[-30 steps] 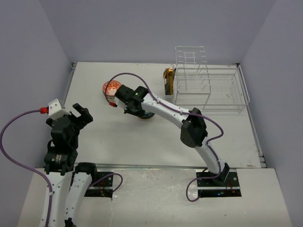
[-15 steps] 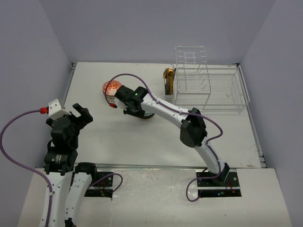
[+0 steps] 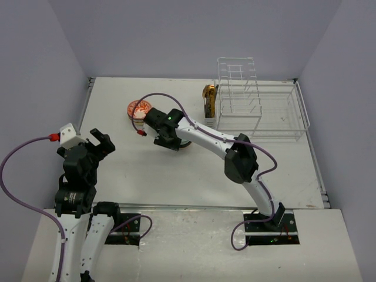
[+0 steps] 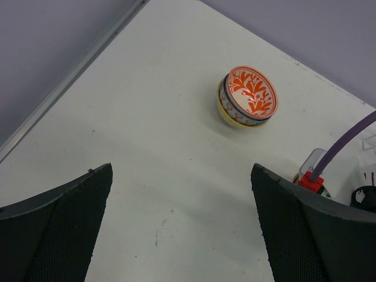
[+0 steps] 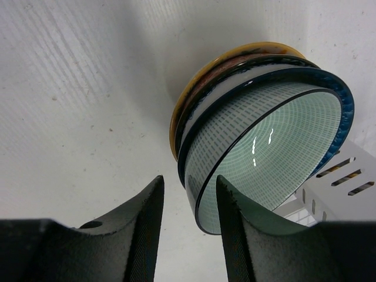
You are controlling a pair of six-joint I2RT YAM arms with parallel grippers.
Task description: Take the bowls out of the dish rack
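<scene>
A stack of bowls [image 5: 235,111] stands on the table, with a pale teal bowl [image 5: 276,153] on top and dark and yellowish rims below. In the top view the stack [image 3: 183,145] is mostly hidden under my right arm. My right gripper [image 5: 189,179] is open and straddles the teal bowl's near rim, with a gap beside the outer finger. An orange-red patterned bowl [image 3: 138,108] stands on top of a second stack at the back left and also shows in the left wrist view [image 4: 249,94]. The dish rack [image 3: 258,111] holds no bowl that I can see. My left gripper [image 3: 101,143] is open and empty above bare table [image 4: 181,170].
A gold-brown cylinder [image 3: 208,100] stands against the rack's left side. The table's raised left edge [image 4: 64,88] runs beside my left gripper. My right arm's purple cable [image 3: 158,94] loops over the orange-red bowl.
My right gripper has shifted slightly right and toward the near edge, uncovering more of the orange-red bowl. The left arm has not moved.
</scene>
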